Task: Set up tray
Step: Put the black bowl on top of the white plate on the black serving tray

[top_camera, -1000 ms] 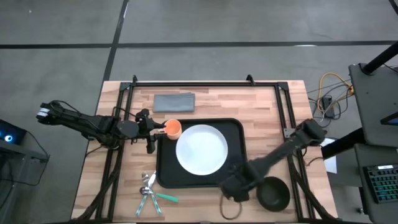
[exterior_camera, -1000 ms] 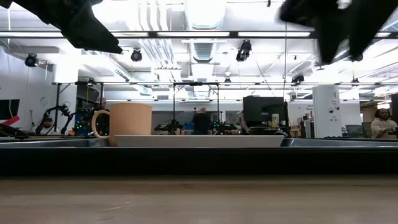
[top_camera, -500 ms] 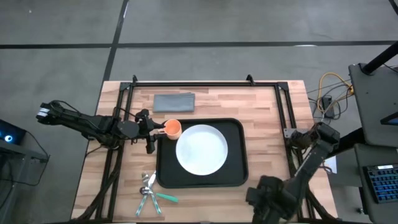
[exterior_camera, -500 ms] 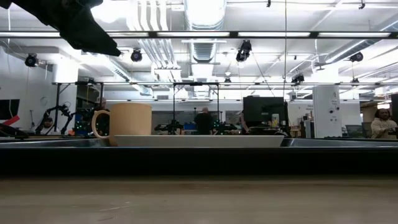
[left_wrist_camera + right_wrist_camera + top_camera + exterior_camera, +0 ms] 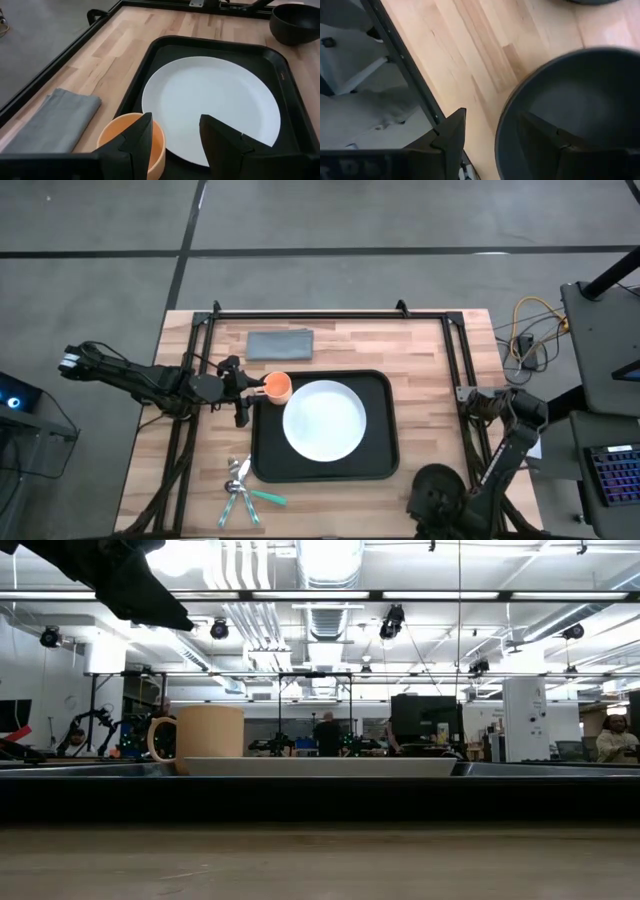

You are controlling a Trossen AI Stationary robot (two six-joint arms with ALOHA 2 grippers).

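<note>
The black tray [image 5: 320, 476] lies mid-table with the white plate [image 5: 323, 420] in it. The orange cup [image 5: 278, 387] stands upright at the tray's far left corner. My left gripper [image 5: 175, 135] is open and slants down, well above and left of the cup, whose rim [image 5: 125, 131] shows beside one finger. The black bowl [image 5: 438, 482] rests on the table near the near right corner. My right gripper [image 5: 492, 145] is open above it. One finger [image 5: 451, 137] stands outside the bowl's rim [image 5: 504, 131] and the other [image 5: 542, 137] over its hollow. My left gripper: its fingers are well above the cup, not touching it. My right gripper: its fingers straddle the bowl's rim from above with a gap on either side; no touch shows.
A grey folded cloth [image 5: 280, 343] lies at the far edge, left of centre. Cutlery [image 5: 243, 485] lies by the tray's near left corner. Black frame rails [image 5: 200, 350] run along the table's left, far and right sides. Bare wood shows right of the tray.
My right arm has drawn back from the tray's near right corner toward the table's near right corner and now hangs over the bowl. It has left the low view. The bowl, the cup and my left arm have stayed in place.
</note>
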